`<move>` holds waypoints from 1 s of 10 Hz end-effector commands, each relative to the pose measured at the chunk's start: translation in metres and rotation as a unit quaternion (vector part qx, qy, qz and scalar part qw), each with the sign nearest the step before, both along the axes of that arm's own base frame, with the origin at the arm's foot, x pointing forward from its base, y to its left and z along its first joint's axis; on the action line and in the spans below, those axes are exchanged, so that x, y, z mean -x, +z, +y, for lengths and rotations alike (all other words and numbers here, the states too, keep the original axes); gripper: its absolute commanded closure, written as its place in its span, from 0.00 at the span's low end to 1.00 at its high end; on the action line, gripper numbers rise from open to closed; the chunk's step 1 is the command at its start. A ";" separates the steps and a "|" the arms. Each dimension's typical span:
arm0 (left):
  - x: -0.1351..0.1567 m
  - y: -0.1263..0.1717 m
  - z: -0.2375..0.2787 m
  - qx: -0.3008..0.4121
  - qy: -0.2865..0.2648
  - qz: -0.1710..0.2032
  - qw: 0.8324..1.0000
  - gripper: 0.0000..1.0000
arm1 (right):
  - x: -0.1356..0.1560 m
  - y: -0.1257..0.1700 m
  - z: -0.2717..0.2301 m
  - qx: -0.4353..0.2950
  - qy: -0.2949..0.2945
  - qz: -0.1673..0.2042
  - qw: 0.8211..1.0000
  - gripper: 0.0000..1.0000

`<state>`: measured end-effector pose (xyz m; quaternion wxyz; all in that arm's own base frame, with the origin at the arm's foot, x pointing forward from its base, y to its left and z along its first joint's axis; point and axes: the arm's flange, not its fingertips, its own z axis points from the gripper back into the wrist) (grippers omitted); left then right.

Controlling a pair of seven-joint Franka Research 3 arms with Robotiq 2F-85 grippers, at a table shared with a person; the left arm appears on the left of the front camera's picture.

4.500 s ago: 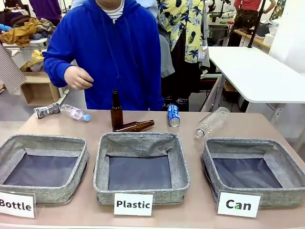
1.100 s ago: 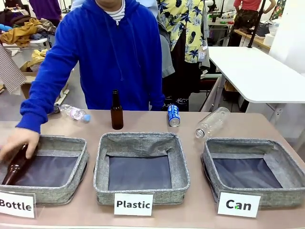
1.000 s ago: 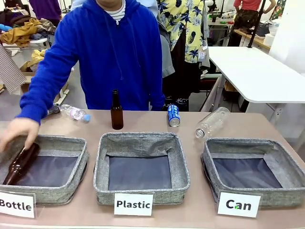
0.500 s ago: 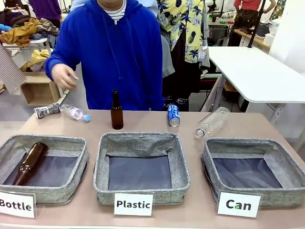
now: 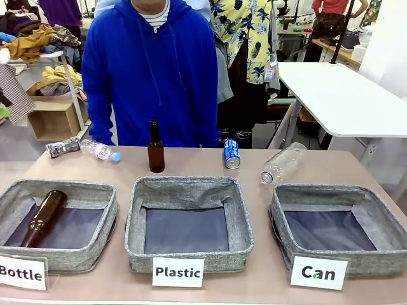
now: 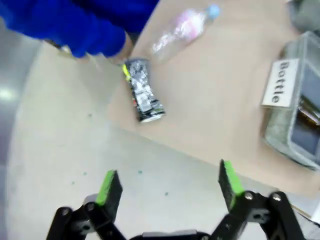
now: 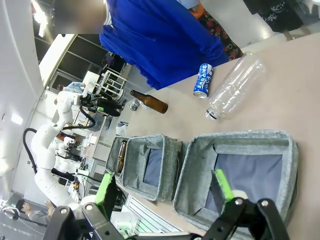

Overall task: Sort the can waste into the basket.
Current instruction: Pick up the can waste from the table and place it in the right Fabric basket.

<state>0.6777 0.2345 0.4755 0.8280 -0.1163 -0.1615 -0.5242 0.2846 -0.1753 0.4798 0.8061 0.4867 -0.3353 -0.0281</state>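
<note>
Front view: on the table (image 5: 89, 168) the blue can (image 5: 232, 154) stands at the far side, behind the gap between the Plastic basket (image 5: 137, 219) and the Can basket (image 5: 278, 219). It is well apart from the crushed can (image 5: 62, 147), which lies at the far left just beside a small clear bottle (image 5: 99, 150). One brown bottle (image 5: 156, 149) stands upright behind the Plastic basket, and another (image 5: 42, 218) lies in the Bottle basket (image 5: 111, 219). A big clear bottle (image 5: 283, 163) lies behind the Can basket. A person in a blue hoodie (image 5: 152, 70) stands across the table.

Left wrist view: the left pincer (image 6: 169, 185) gapes wide, gripping nothing, over the floor off the table's edge. The crushed can lies ahead, near that edge.

Right wrist view: the right pincer (image 7: 164, 184) gapes too, gripping nothing, at the near side of the Can basket. The blue can is beyond the basket
</note>
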 end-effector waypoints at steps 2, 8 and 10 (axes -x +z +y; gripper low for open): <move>-0.084 -0.025 -0.015 -0.086 0.015 0.067 0.994 0.00 | -0.003 0.001 -0.001 -0.002 0.000 -0.018 1.000 0.00; -0.118 -0.081 -0.066 -0.098 -0.029 0.105 0.989 0.00 | -0.003 0.001 -0.001 -0.002 0.000 -0.018 1.000 0.00; -0.117 -0.099 -0.076 -0.088 -0.026 0.085 0.992 0.00 | -0.003 0.001 -0.001 -0.002 0.000 -0.018 1.000 0.00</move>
